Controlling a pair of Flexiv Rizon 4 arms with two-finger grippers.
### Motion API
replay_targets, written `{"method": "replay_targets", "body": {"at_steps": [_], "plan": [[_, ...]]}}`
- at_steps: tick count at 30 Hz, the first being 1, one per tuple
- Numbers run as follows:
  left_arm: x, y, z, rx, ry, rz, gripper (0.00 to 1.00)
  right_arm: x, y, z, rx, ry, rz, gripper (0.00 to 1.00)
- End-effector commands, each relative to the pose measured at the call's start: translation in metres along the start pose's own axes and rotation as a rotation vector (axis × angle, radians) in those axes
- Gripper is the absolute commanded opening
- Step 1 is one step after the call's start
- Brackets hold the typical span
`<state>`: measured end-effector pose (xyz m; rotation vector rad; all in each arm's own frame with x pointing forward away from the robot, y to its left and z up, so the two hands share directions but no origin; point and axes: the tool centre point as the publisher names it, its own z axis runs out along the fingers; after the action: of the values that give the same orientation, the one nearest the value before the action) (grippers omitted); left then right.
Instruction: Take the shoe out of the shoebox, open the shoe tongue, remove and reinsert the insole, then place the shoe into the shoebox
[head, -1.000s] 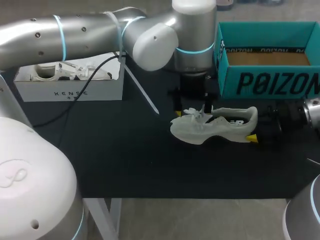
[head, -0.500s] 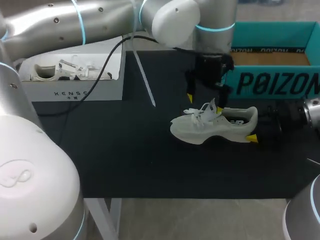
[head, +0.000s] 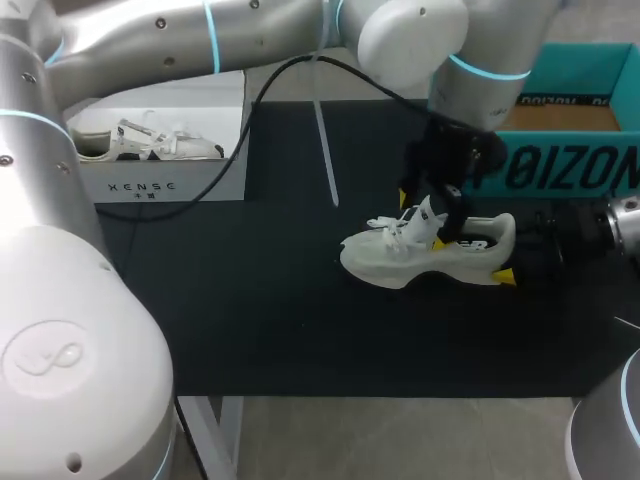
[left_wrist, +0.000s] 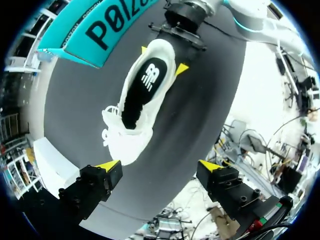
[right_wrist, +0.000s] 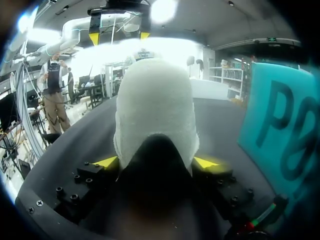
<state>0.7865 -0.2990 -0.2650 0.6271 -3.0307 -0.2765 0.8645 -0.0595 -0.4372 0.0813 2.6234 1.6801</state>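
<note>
A white shoe (head: 400, 262) stands upright on the black table, toe toward the left. Its dark insole (left_wrist: 145, 87) shows inside the opening, with the laces loose. My right gripper (head: 505, 265) is shut on the heel; in its wrist view the heel (right_wrist: 155, 110) fills the gap between the yellow tips (right_wrist: 155, 162). My left gripper (head: 422, 220) hangs open over the tongue and laces. In the left wrist view its tips (left_wrist: 159, 166) stand wide apart above the toe, touching nothing. The teal shoebox (head: 560, 165) stands open just behind the shoe.
A white box (head: 165, 185) holding another shoe sits at the back left. A white strip (head: 325, 150) and a black cable (head: 240, 130) cross the table between that box and the shoe. Bare black mat (head: 250, 320) lies in front of the shoe.
My left arm has swung right and risen over the shoe's laces, its fingers spreading wider. The right gripper and the shoe have stayed put.
</note>
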Motion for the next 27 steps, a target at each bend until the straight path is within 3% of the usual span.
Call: {"method": "replay_targets", "body": {"at_steps": [1,10,11,12,13,21,27], "plan": [[0.002,0.001,-0.001,-0.094,-0.213,0.872,1.00,0.000,-0.004,0.004,0.002,-0.003,0.001,0.00],[0.002,0.001,-0.001,-0.094,-0.213,0.872,1.00,0.000,-0.004,0.004,0.002,-0.003,0.001,0.00],[0.002,0.002,-0.003,-0.093,-0.210,0.873,0.77,0.000,-0.004,0.004,0.002,-0.003,0.001,0.00],[0.001,0.004,-0.005,-0.095,-0.225,0.843,0.35,0.000,-0.004,0.004,0.002,-0.003,0.001,0.00],[0.002,0.004,-0.007,-0.091,-0.230,0.854,0.00,0.000,-0.004,0.004,0.002,-0.003,0.001,0.00],[0.010,-0.009,-0.021,-0.009,-0.288,0.861,0.00,0.000,-0.004,0.004,0.002,-0.003,0.001,0.00],[0.010,-0.026,-0.013,0.029,-0.307,0.848,0.00,0.000,-0.004,0.004,0.002,-0.003,0.001,0.00]]}}
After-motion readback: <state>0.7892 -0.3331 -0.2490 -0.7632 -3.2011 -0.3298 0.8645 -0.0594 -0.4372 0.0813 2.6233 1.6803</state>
